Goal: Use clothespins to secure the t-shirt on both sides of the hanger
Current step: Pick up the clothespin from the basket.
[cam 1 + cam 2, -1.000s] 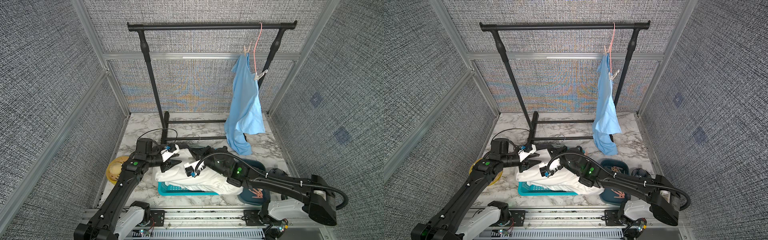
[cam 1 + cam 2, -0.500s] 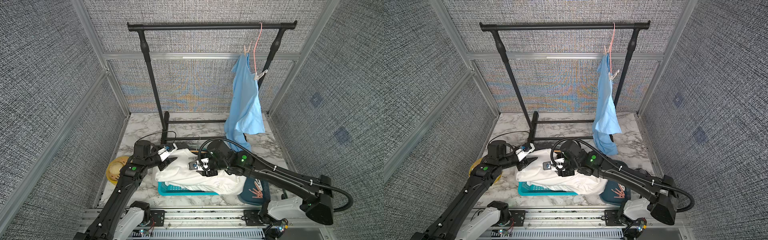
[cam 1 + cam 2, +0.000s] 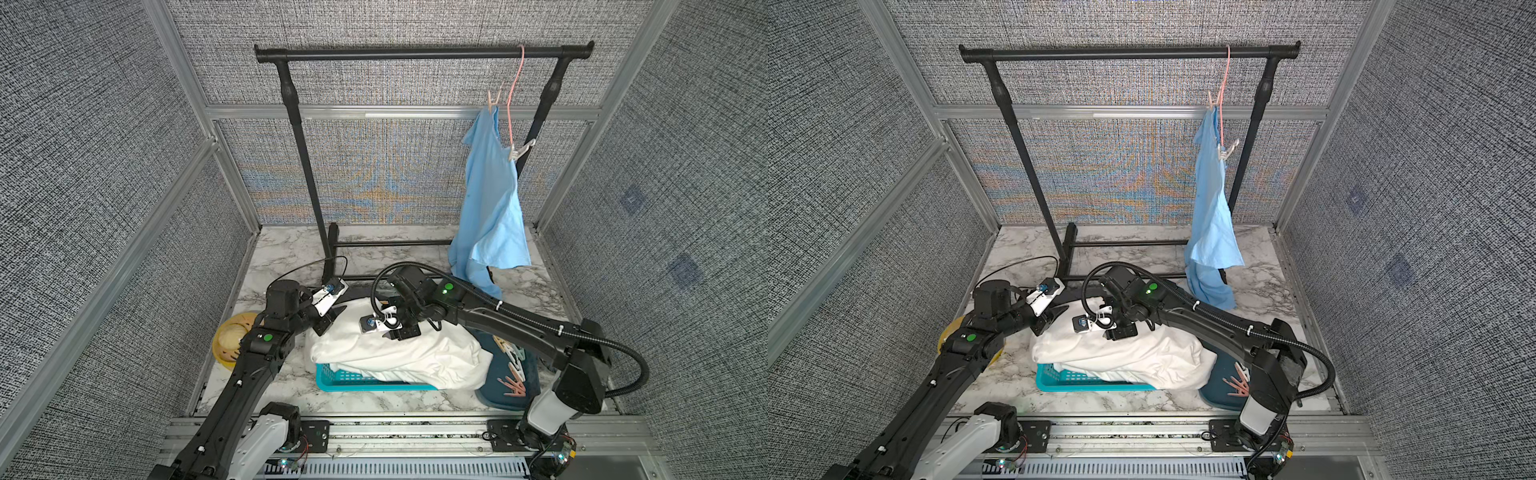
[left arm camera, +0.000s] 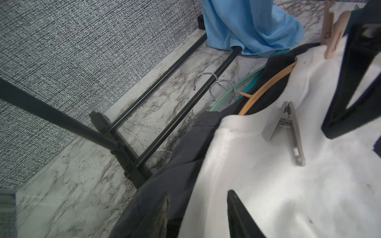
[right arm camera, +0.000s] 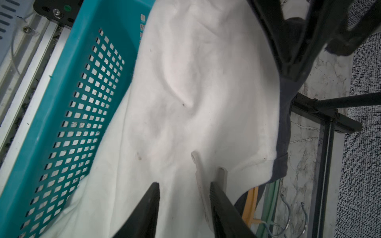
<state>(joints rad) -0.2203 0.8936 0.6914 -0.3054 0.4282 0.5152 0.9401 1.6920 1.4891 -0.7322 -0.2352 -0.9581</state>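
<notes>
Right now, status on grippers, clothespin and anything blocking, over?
Left gripper open, over white shirt edge. Right gripper open; clothespin beside one finger, not pinched, lying on shirt. Orange hanger partly under white shirt.

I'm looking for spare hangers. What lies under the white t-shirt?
Poking out beneath the white t-shirt: a dark grey garment, an orange hanger and a green hanger. It drapes over a teal basket. Most of both hangers and the basket's inside are covered.
</notes>
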